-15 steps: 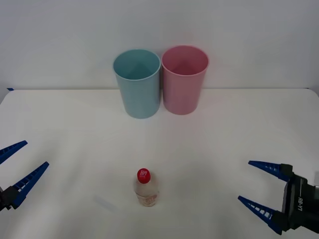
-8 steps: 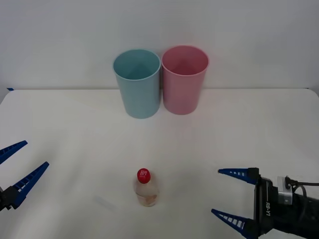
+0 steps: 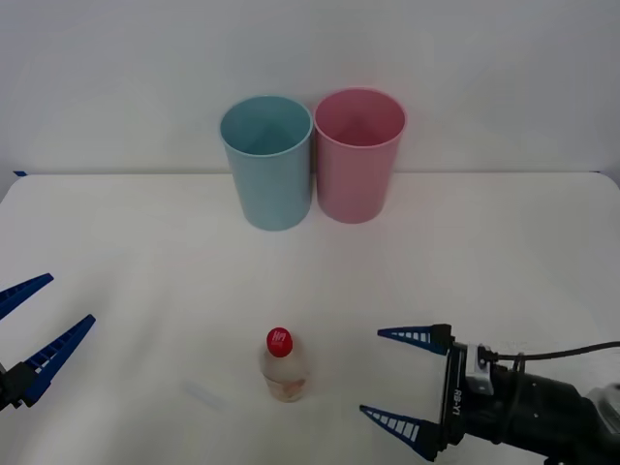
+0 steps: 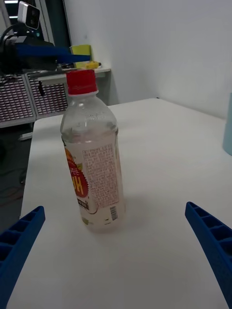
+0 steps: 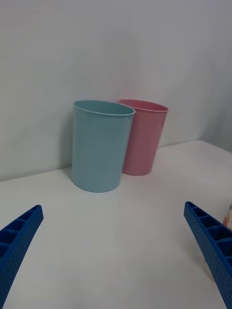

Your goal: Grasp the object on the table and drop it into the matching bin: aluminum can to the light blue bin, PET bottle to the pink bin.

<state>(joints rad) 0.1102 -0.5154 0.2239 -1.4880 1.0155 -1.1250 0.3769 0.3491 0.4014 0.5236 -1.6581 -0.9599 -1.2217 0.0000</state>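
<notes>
**Bottle upright on the counter, right gripper level with it, jaws wide**

The PET bottle [image 3: 284, 366] stands upright on the white counter [image 3: 145, 252], near the front edge and roughly at the middle of its width. Its red cap [image 3: 279, 340] is screwed on, and the clear body carries a pale orange-yellow label with red print, which the right wrist view shows facing that camera [image 4: 92, 174]. Nothing touches the bottle.

Just to its right, the right gripper [image 3: 404, 381] sits low over the counter, pointing left toward the bottle. Its jaws are spread wide, one blue ribbed finger [image 3: 417, 335] farther back and the other nearer the front edge, with the bottle a short way beyond the fingertips and not yet between them. In the right wrist view the two blue fingers frame the bottle from the lower corners.

Far off at the left edge of the counter, the left gripper [image 3: 24, 325] hangs apart from the bottle, jaws likewise wide and holding nothing.

At the far side of the counter, against the pale wall, the two bins stand upright side by side, touching or very nearly so: the light blue bin [image 3: 266, 165] on the left and the pink bin [image 3: 358, 157] on the right. Both have open mouths. The left wrist view looks across bare counter at both bins [image 5: 101, 145].
</notes>
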